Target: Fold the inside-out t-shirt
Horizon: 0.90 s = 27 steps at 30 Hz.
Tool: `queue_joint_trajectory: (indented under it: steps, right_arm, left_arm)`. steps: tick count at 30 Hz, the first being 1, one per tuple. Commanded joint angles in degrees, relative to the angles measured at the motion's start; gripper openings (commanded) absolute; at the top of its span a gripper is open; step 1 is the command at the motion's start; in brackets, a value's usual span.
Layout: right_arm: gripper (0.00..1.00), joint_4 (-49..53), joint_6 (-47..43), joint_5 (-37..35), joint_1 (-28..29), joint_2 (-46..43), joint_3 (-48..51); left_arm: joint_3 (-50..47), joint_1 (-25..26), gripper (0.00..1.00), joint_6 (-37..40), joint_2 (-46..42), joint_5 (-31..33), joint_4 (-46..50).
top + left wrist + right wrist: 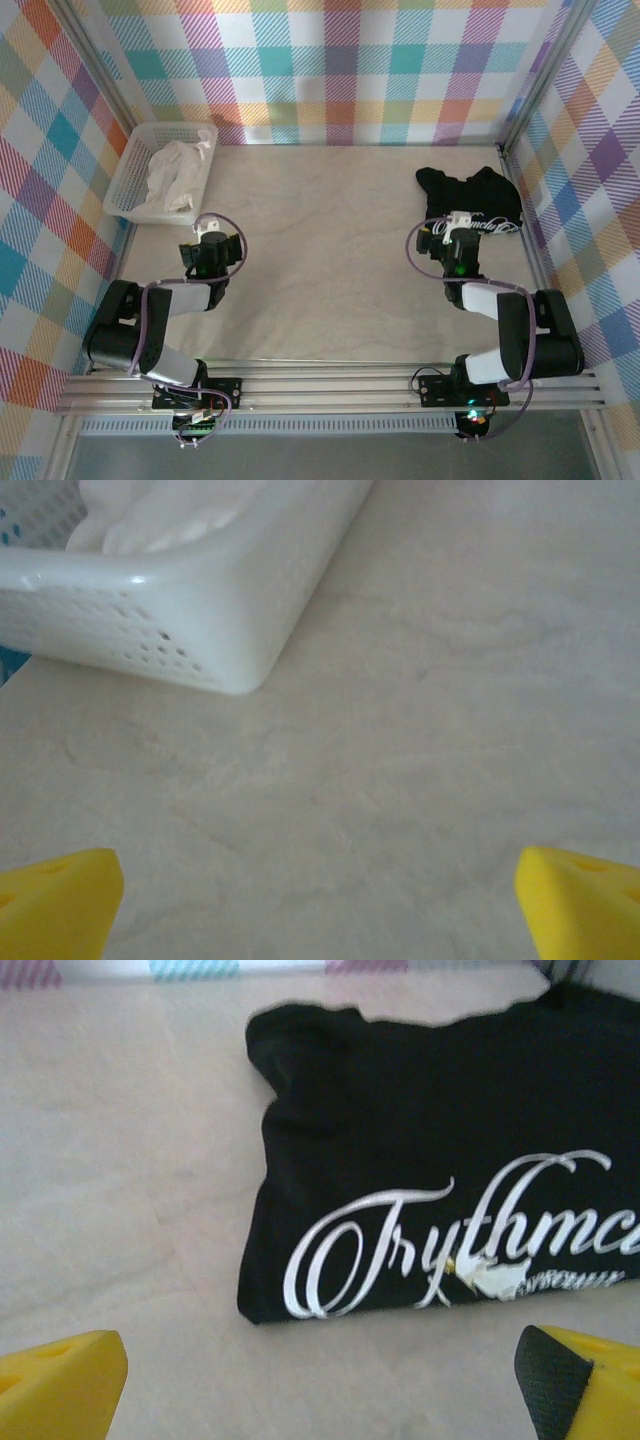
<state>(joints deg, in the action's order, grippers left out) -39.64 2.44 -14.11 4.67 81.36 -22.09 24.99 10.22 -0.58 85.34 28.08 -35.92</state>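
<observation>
The right pincer [320,1385] gapes wide and empty just short of the black t-shirt [400,1150], which lies flat, white script up, far right on the desk [120,1160]. The left pincer [320,900], equally wide, hovers near a white basket [110,630] holding white cloth [170,510].

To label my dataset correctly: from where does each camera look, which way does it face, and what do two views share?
Top external: above and behind the arms, looking down on the table; left arm and right arm show, bases at bottom.
Left wrist: on the left arm, low, facing the white basket corner; yellow left fingertips show, jaws open.
Right wrist: on the right arm, facing the black t-shirt; right fingertips show, jaws open.
Shared: top and right wrist both see the t-shirt.
</observation>
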Motion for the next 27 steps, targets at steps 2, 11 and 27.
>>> queue_joint_trajectory:
  steps: [2, 11, 27]
  right_arm:
    - [1.0, -16.8, -1.7, 3.8, -1.0, 7.0, 2.5]
    - [1.0, -9.7, -0.5, 7.4, -2.9, 6.5, -0.4]
    - [1.0, -9.9, -0.7, 7.4, -2.8, 6.5, -0.4]
  left_arm:
    - [-0.6, -2.8, 1.0, 1.1, 2.4, -10.0, -8.8]
    - [-1.6, -4.8, 1.0, 1.3, 4.3, -16.2, -11.7]
    - [-1.7, -4.7, 1.0, 1.2, 4.3, -16.3, -11.7]
